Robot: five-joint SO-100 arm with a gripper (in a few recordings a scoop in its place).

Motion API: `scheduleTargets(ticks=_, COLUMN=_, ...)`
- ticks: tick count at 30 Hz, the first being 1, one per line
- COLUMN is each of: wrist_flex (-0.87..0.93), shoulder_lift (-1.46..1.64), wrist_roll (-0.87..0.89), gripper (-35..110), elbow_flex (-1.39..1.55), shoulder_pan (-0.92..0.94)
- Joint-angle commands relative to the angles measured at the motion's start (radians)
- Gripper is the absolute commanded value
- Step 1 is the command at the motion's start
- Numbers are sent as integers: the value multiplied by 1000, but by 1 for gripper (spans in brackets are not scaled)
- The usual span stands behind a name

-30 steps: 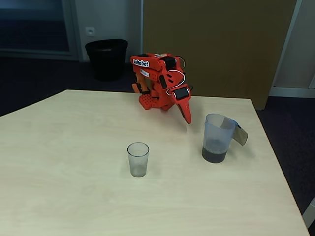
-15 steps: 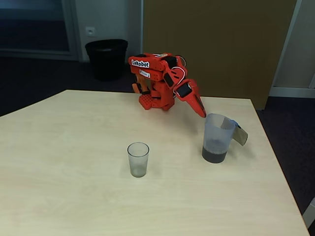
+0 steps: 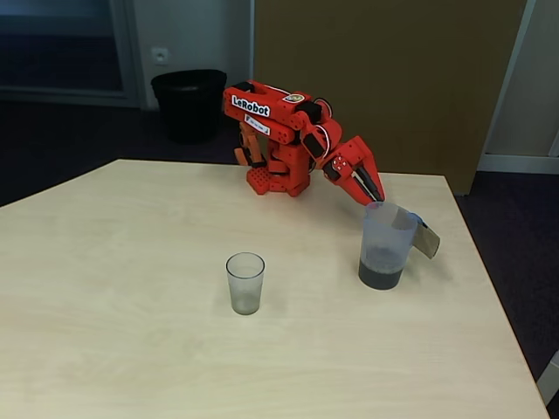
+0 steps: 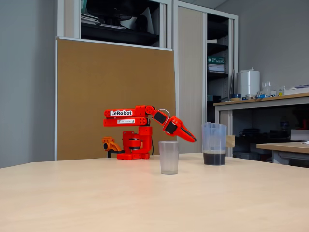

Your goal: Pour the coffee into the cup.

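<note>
My gripper (image 3: 374, 197) is extended toward the jug (image 3: 384, 244), its tip just beside the jug's rim on the side nearest my base in a fixed view. My jaws appear pressed together or nearly so, pinching nothing; the pictures are too small to be certain. In the other fixed view my gripper (image 4: 189, 137) points downward between the cup (image 4: 168, 157) and the jug (image 4: 214, 143), apart from both.

Location of task items: the coffee (image 3: 380, 275) lies as a shallow dark layer at the bottom of the jug, which stands upright near the right edge of the table (image 3: 131, 349). The cup (image 3: 245, 282) stands upright and empty toward the table's middle, well apart from the jug. Nothing is poured yet.

Hazards, in my judgement:
- The handle (image 3: 426, 238) faces away from my base. Reaching it means passing over or around the jug; a contact with the rim could tip the jug and spill the coffee.
- Jaws not spread before the approach would push the jug rather than grip it.
- The jug stands close to the table edge; a push outward could send it off.

Change since the earlier frames: my arm has unfolded from a tucked posture above the base, and my gripper has swung outward and to the right until it reached the jug's rim. Jug and cup have not moved.
</note>
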Motion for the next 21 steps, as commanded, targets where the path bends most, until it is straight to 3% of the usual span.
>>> scheduleTargets(ticks=1, wrist_flex=-25, shoulder_lift=-80, wrist_roll=91, gripper=0, elbow_flex=-43, shoulder_pan=-9)
scheduleTargets(ticks=6, wrist_flex=-109, shoulder_lift=-318, wrist_roll=87, gripper=0, elbow_flex=-184, shoulder_pan=-9)
scheduleTargets(ticks=11, wrist_flex=-224, shoulder_lift=-511, wrist_roll=-35, gripper=20, elbow_flex=-328, shoulder_pan=0)
scheduleTargets(ticks=21, wrist_flex=-397, shoulder_lift=-710, wrist_roll=-146, gripper=22, elbow_flex=-400, shoulder_pan=40)
